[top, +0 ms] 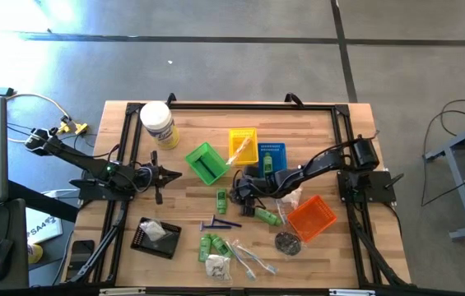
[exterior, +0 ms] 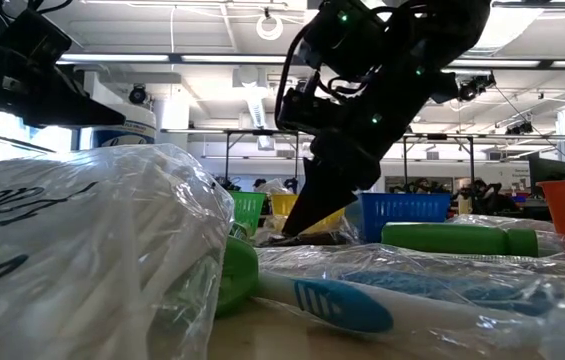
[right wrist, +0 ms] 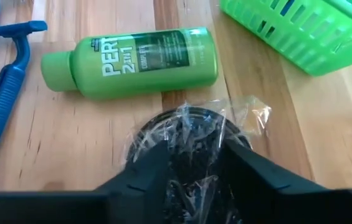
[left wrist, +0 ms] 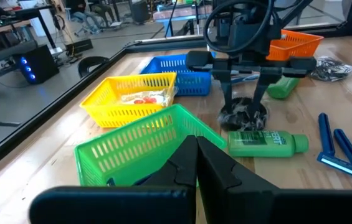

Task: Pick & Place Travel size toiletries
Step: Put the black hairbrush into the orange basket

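Wooden table, black-framed. Green basket, yellow basket, blue basket clustered mid-table; orange basket toward right side, black tray toward left. White jar at far left corner.

Left gripper parked left of green basket, fingers pressed together, holding nothing.

Right gripper down at table centre, fingers either side of dark round plastic-wrapped piece and touching it, piece on the wood. Green bottle lying flat just beside that piece. Blue razors next to bottle. More toiletries at near edge: wrapped toothbrushes, small green bottles.
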`<state>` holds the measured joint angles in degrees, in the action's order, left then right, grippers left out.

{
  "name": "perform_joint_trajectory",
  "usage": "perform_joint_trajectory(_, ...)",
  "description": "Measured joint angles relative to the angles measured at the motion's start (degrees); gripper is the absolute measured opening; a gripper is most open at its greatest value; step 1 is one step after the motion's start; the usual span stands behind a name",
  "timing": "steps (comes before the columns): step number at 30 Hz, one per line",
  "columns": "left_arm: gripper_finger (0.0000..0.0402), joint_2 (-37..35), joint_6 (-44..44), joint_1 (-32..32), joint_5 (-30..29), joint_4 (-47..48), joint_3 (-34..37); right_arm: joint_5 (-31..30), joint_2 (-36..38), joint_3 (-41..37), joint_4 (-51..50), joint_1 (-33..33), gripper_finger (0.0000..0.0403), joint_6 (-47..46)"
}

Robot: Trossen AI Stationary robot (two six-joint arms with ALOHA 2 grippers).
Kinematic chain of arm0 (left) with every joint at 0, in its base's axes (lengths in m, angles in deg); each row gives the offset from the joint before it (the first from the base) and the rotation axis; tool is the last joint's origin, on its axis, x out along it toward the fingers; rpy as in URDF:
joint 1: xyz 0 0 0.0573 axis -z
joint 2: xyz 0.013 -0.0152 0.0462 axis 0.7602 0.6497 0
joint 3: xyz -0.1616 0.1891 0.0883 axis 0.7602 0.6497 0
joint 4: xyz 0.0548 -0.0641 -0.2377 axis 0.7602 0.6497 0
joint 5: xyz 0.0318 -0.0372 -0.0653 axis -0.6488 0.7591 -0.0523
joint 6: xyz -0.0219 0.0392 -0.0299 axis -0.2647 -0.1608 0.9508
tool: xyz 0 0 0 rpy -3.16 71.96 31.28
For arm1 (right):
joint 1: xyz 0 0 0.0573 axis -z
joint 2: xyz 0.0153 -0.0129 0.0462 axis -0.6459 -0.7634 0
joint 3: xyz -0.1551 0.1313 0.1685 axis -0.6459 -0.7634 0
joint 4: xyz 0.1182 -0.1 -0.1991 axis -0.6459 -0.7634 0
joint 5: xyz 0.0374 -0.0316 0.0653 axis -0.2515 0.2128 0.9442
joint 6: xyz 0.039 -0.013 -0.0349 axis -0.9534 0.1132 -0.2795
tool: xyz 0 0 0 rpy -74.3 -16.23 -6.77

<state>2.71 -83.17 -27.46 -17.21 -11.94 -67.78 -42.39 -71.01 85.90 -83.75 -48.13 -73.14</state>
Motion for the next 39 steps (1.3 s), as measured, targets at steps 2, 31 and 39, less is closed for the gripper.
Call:
perform_joint_trajectory(2, 0.0, 0.01, 0.0, 0.0, 0.01, 0.11, 0.0, -0.02, 0.0, -0.01, 0.35, -0.16, 0.0102, 0.46)
perform_joint_trajectory(31, 0.0, 0.01, 0.0, 0.0, 0.0, 0.31, 0.0, 6.76, 31.57, -0.47, -6.82, -2.67, 0.0003, 5.27)
perform_joint_trajectory(39, 0.0, 0.0, -0.44, 0.0, 0.0, 0.29, 0.0, 10.04, 51.44, -7.75, -6.25, -3.41, 0.0003, 5.13)
